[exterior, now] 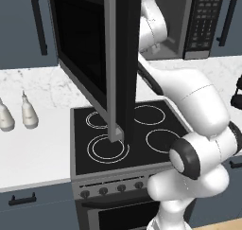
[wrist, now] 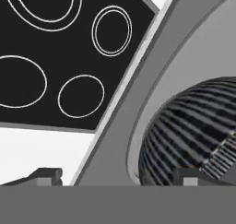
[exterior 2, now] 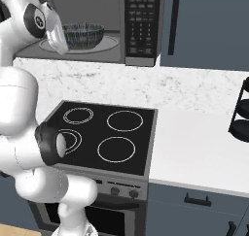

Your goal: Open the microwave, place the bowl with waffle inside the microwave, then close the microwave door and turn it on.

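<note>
the bowl with waffle (exterior 2: 83, 35) sits inside the microwave (exterior 2: 97, 24) on the round plate, near the front of the cavity. the microwave door (exterior: 101, 58) stands swung wide open, its edge out over the stove (exterior 2: 99, 138). the gripper (wrist: 117, 179) is at the cavity mouth just beside the bowl; in the hand view one dark tip rises in front of the bowl's streaked wall and the other stands well off to the side, so the jaws look wide. whether a tip touches the bowl i cannot tell.

risks, as judged:
- pulling the hand out while a tip is against the rim could drag or tip the bowl toward the lip of the cavity, and the door would then not shut.
- the wrist is inside the opening; swinging the door before the arm is out would trap it.

surroundings: two pale bottles (exterior: 16, 114) stand on the counter (exterior 2: 199, 147) left of the stove, a dark tiered rack (exterior 2: 240, 116) to the right, both well apart from the door's path. the keypad (exterior 2: 142, 21) is unobstructed.
</note>
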Motion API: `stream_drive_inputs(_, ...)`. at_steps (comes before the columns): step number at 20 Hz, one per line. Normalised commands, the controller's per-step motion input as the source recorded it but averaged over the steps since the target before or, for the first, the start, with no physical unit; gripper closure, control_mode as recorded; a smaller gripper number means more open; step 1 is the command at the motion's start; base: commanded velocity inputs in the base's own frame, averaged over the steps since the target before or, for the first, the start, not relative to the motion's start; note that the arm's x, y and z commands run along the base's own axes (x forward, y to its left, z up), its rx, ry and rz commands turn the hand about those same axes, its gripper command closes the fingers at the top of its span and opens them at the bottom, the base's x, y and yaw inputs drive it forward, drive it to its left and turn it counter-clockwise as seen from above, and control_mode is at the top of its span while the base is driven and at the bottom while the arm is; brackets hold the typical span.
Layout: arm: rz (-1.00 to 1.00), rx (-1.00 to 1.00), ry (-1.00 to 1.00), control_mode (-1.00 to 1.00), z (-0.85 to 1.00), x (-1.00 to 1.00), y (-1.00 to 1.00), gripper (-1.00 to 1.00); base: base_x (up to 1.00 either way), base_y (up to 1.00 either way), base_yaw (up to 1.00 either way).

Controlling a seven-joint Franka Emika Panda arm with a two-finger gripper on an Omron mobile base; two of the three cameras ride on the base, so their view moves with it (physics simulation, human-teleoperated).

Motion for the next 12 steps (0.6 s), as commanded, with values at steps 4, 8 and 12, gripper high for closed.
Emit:
stream_drive_inputs(4, 0.19, 0.02, -0.12, -1.00, -0.25, -1.00, -0.39, -1.00, 0.00, 0.00, 0.00)
stream_drive_inputs(8, 0.23, 0.12, -0.13, -1.00, -0.27, -1.00, -0.16, -1.00, 0.00, 0.00, 0.00)
stream_drive_inputs(12, 0.35, 0.21, 0.00, -1.00, 0.00, -1.00, 0.08, -1.00, 0.00, 0.00, 0.00)
